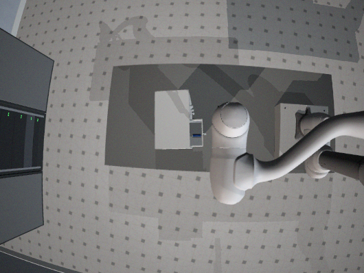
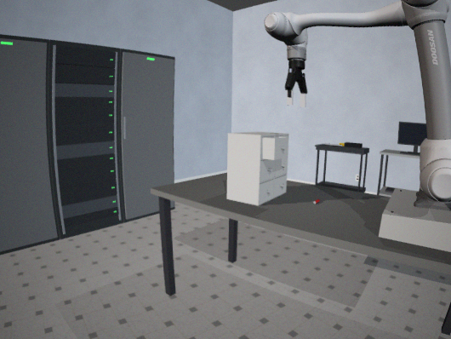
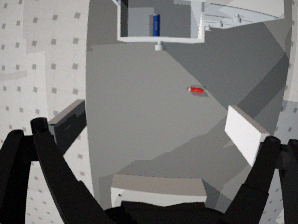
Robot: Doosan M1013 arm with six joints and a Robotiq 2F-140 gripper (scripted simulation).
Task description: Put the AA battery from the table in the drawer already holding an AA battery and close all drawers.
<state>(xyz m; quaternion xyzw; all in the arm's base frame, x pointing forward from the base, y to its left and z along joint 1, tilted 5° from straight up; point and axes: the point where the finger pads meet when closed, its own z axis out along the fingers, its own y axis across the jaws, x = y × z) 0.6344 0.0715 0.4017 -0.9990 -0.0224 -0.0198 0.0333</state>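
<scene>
High above the dark grey rectangular worktop (image 2: pixel 264 217), the black two-fingered end effector (image 2: pixel 296 101) with pale pads hangs from the light grey arm (image 2: pixel 349 18), pointing straight down. Its fingers are spread to their widest, and nothing is between them.

Below it and a little to one side stands the small white box-shaped chest (image 2: pixel 244 168) of drawers, upright on the worktop. Its top drawer (image 1: pixel 196 133), a pale open tray, is pulled partway out of the chest's front, and the exterior view shows the white drawer front standing clear of the chest. Inside that tray lies a small blue cylindrical battery (image 3: pixel 156 24), seen from the wrist camera near the middle of the compartment. The lower drawers (image 2: pixel 278 186) look pushed in, though their fronts are small in the exterior view.

The small red cylindrical AA battery (image 3: pixel 196 90) lies flat on the worktop in front of the chest, apart from it and well below the end effector. In the exterior view it shows as a red speck (image 2: pixel 316 202) between the chest and the pale grey block-shaped pedestal (image 2: pixel 393 232) that carries the arm. In the top view the arm's wrist end covers that part of the worktop, so the red battery cannot be made out there.

A tall dark grey server cabinet (image 2: pixel 145 128) with green lights stands against the wall beyond the worktop.
</scene>
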